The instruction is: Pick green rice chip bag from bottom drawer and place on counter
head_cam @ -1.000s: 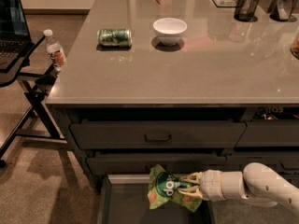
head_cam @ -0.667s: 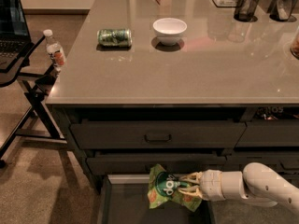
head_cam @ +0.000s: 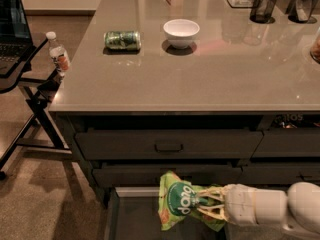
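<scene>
Well below the counter's (head_cam: 210, 79) front edge, the gripper (head_cam: 206, 207) grasps the green rice chip bag (head_cam: 176, 205), holding it upright over the open bottom drawer (head_cam: 131, 219). A green can (head_cam: 122, 40) lies near the left edge.

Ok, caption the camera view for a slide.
Gripper holds green rice chip bag over open bottom drawer, below the counter.
</scene>
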`<move>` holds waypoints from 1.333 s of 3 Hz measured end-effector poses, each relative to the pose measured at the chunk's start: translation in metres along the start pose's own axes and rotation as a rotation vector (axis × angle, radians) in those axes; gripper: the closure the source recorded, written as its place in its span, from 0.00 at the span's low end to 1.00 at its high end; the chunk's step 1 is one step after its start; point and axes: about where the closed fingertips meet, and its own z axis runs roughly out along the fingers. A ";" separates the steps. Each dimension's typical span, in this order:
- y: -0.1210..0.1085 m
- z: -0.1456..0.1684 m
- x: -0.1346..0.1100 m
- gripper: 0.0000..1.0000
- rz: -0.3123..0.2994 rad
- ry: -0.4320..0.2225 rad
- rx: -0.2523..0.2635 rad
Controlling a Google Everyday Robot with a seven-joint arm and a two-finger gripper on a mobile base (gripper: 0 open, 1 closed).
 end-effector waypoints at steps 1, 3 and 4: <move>-0.018 -0.048 -0.072 1.00 -0.144 0.012 0.090; -0.106 -0.160 -0.173 1.00 -0.191 -0.045 0.261; -0.124 -0.176 -0.182 1.00 -0.214 -0.043 0.298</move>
